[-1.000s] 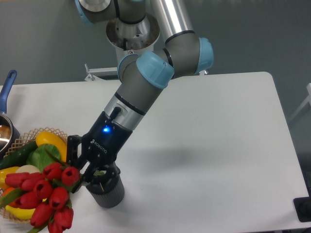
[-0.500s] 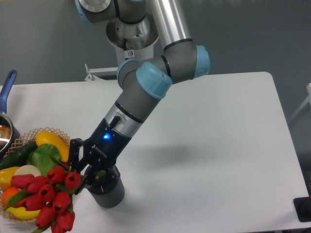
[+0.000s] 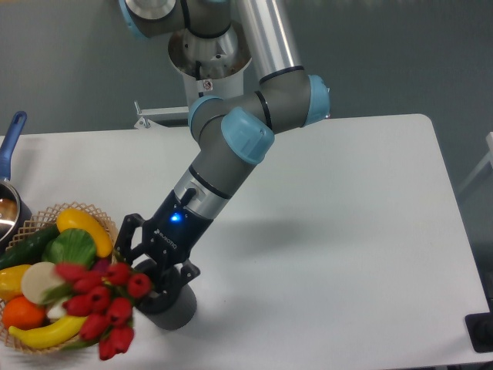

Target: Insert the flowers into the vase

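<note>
The dark grey ribbed vase [image 3: 174, 311] stands near the table's front edge, left of centre. My gripper [image 3: 156, 271] sits right over its mouth with the jaws spread apart. The flowers [image 3: 102, 308], red tulip buds with green stems, lean out low to the left of the vase, over the edge of the basket. Their image is blurred. Their stems run towards the vase mouth, where the gripper hides them. I cannot tell how deep the stems sit in the vase.
A wicker basket [image 3: 38, 222] of toy fruit and vegetables stands at the front left, touching the flower heads. A pot with a blue handle [image 3: 11, 142] is at the left edge. The table's front edge is close to the vase.
The gripper has sunk towards the vase mouth and its jaws have spread. The flower heads have dropped lower and swung a little right, closer to the vase.
</note>
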`<state>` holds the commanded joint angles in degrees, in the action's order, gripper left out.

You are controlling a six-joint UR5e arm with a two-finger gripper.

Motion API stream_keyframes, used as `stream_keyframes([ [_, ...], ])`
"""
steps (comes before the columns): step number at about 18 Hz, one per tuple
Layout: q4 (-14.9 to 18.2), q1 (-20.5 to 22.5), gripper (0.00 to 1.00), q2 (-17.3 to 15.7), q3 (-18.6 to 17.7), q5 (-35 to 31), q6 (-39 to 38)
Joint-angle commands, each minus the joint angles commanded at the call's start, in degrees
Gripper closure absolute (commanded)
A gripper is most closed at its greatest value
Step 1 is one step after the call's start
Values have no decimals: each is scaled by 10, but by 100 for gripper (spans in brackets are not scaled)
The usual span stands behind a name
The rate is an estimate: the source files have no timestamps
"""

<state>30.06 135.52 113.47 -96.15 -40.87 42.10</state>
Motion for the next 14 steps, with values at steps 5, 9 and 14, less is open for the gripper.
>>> stream_keyframes([
  [5, 2, 26, 1, -29, -44, 0, 32],
  [9, 3, 60, 0, -73, -75, 0, 52],
  [14, 4, 116, 0, -124, -88, 0, 52],
])
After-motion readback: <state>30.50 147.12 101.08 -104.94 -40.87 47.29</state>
